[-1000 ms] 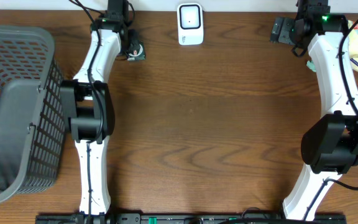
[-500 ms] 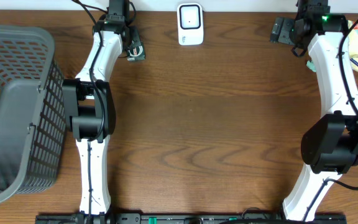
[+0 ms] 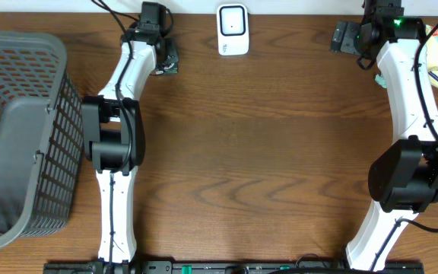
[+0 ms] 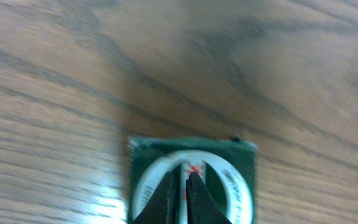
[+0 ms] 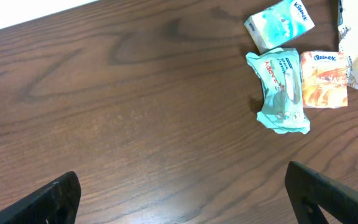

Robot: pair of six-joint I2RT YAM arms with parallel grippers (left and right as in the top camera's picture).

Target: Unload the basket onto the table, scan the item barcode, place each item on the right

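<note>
Overall one scanner [image 3: 233, 29], one basket [image 3: 55, 152], one green item [image 4: 229, 151]

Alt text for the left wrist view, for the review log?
The left gripper, fingers shut, sits in front of a dark green square item with a round white label, low in frame against the blurred wooden table.
</note>
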